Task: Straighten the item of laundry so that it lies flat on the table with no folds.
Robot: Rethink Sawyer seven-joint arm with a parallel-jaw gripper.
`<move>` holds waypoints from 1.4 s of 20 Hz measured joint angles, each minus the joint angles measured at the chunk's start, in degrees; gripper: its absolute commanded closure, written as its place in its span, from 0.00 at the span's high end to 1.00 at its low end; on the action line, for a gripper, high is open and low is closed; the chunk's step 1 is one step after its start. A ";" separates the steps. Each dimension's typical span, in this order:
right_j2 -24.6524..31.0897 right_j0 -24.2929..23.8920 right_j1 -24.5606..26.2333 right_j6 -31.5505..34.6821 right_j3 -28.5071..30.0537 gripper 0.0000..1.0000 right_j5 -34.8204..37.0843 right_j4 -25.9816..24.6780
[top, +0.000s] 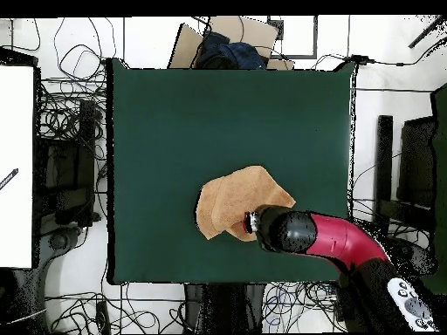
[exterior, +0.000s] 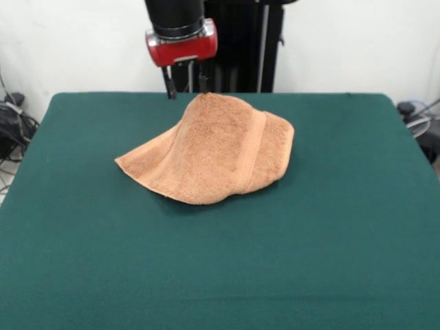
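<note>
**Folded towel at the table's robot side, gripper just above its peak**

A light orange-tan terry-cloth hand towel (exterior: 210,148) is seen lying on the large rectangular table covered in dark green felt-like cloth (exterior: 330,234). In the front view it is placed in the far half of the table, a little left of centre; in the overhead view (top: 237,201) it is found toward the edge nearest the robot's base. The towel is not flat: it is doubled over and heaped, with a raised hump at its far side and a pointed corner spread low toward the front view's left. A smoother woven band (exterior: 253,152) is seen running across the folded layer near its right side.

The red and black arm (top: 327,237) is brought in over the towel's robot-side edge. The gripper (exterior: 185,82) is held at the towel's highest point, its two thin dark fingers (exterior: 168,82) set apart on either side of empty air. Nothing is seen clamped between them, and the cloth is not lifted. Contact between the fingertips and the towel's peak cannot be judged.
</note>
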 measured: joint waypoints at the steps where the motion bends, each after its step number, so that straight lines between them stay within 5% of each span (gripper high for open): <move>1: 0.01 -0.02 0.00 0.00 -0.31 1.00 0.10 0.00; 28: 0.00 -0.57 0.98 0.00 -7.69 1.00 2.16 -2.17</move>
